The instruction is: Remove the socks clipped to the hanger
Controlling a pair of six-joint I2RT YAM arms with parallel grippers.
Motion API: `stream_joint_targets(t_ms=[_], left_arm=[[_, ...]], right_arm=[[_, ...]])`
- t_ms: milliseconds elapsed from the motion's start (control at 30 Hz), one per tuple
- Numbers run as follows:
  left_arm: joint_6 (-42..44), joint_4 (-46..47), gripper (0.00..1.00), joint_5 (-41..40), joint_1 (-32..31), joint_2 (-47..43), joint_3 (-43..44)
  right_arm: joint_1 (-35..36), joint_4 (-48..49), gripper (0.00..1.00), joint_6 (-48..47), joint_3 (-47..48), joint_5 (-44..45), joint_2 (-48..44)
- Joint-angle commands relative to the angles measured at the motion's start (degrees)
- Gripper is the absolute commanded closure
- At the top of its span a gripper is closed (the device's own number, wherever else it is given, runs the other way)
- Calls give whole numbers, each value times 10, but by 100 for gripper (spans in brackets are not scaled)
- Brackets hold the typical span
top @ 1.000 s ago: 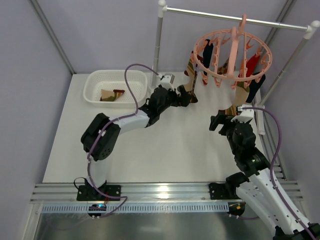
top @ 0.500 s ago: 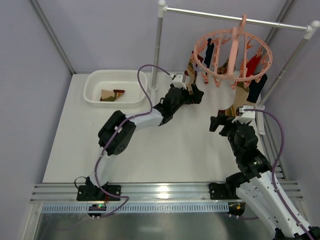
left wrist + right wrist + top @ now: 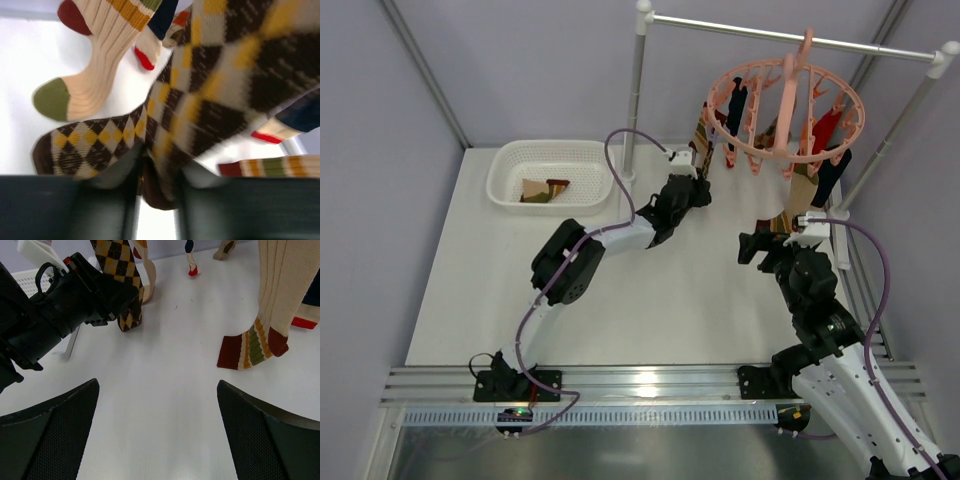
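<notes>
Left pincer (image 3: 157,175) clamped on lower end of argyle sock (image 3: 215,90) | sock's long axis runs straight up from the grip to hanger (image 3: 785,105) left rim | right pincer (image 3: 157,405) wide open, empty, well above table (image 3: 165,365) | judgement — downward pull, left arm nearer

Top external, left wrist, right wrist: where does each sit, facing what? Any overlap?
Top external: above and behind, looking down on table and hanger; both arms show.
Left wrist: on the left arm, looking along left end effector, shut on argyle sock.
Right wrist: on the right arm, looking across the table; open right end effector frames it.
Shared: both wrist views show that argyle sock; right wrist also sees left arm.
</notes>
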Motion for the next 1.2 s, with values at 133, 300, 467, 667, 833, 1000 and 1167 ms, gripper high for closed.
stream_joint_targets(t_ms=[133,300,467,667,833,1000,1167], left_arm=[[25,22,100,-17,-5,-19,-3],[41,51,100,-21,-12,-70,-66],[57,79,100,-38,-30,-142,-155],[62,101,100,-46,-65,-228,-257],[81,66,100,-46,-99,-273,-280],[88,15,100,-70,-134,-320,-297],[96,-30,100,-94,-169,-357,-307]], right_arm=[[0,26,0,3,11,-7,2],[0,28,0,1,11,-4,10],[0,26,0,1,10,1,11],[0,25,0,1,11,-3,16],[1,28,0,8,24,-26,7],[1,18,0,13,62,-46,8],[2,1,1,8,136,-79,49]])
